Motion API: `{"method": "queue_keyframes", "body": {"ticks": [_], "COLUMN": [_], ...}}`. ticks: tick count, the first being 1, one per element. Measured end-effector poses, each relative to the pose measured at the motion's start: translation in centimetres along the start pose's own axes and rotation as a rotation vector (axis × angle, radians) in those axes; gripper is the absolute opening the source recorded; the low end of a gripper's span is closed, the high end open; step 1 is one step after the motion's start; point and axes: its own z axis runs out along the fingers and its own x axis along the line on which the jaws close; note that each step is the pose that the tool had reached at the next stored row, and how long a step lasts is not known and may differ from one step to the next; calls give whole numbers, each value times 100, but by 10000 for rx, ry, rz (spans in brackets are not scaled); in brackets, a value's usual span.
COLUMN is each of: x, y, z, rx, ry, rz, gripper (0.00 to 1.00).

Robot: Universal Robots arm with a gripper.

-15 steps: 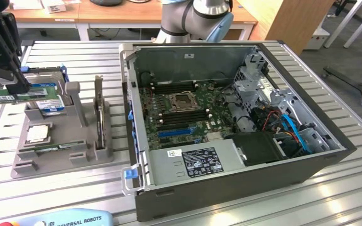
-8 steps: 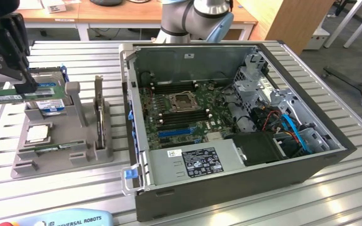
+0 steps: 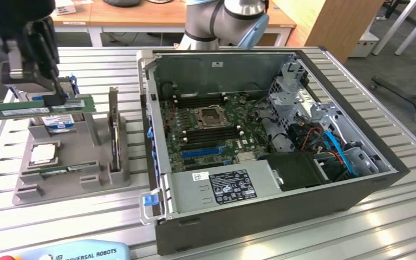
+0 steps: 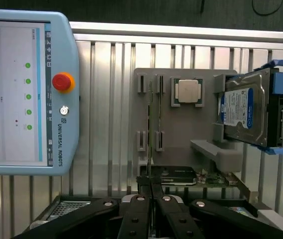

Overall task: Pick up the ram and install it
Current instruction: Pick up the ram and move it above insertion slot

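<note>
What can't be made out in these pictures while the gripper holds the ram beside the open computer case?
- Exterior view: the ram is covered at its middle by the gripper; its chips are too small to count.
- Wrist view: the teach pendant is cut off by the picture's edge, and its screen text is unreadable.
</note>
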Motion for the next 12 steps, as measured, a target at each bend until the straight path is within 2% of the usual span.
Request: {"method": "queue_keyframes", "body": {"ticks": [12], "x": [5], "y": [-496], "z": [-2], "rx": [-5], "ry": [1], "rz": [0], "gripper": [12]}}
